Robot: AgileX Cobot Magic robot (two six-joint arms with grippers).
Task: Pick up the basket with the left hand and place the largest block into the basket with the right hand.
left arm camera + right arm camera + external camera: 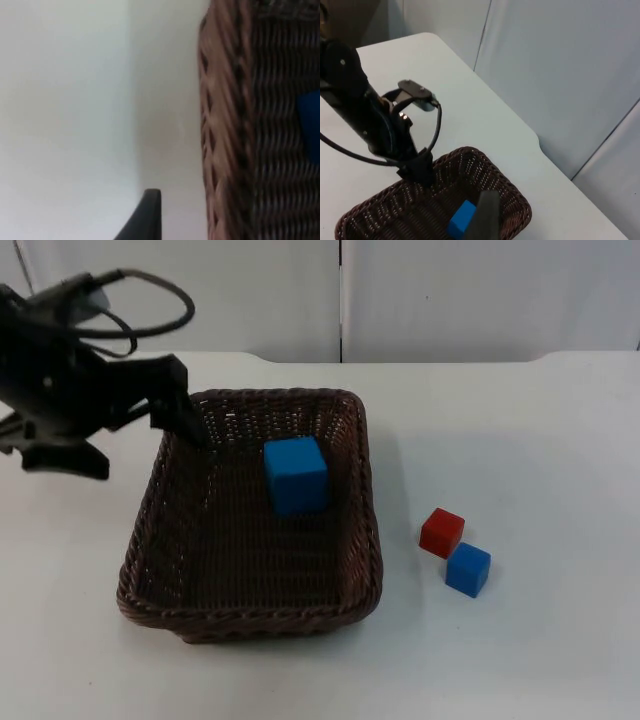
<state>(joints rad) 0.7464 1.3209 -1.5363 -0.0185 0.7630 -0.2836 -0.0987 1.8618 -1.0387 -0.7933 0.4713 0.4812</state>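
- Dark brown wicker basket point(250, 615) sits nearest the camera on the white table point(520, 440); rectangular, woven walls flaring outward, braided rim, its front edge looking slightly lifted over a shadow.
- Left gripper point(185, 420) at the basket's far-left corner, its black fingers open by the rim there; the right wrist view shows the same gripper by the wicker edge.
- Left wrist view: basket wall point(225, 130) close up, bare table beside it, blue showing inside.
- Large blue block point(296, 475) rests inside the basket, toward the far wall, a clean-edged cube.
- Small red block point(442, 532) and small blue block point(468, 569) lie on the table right of the basket, touching at a corner.
- Right gripper: one black fingertip point(482, 217) seen above the basket; cannot tell how far open.
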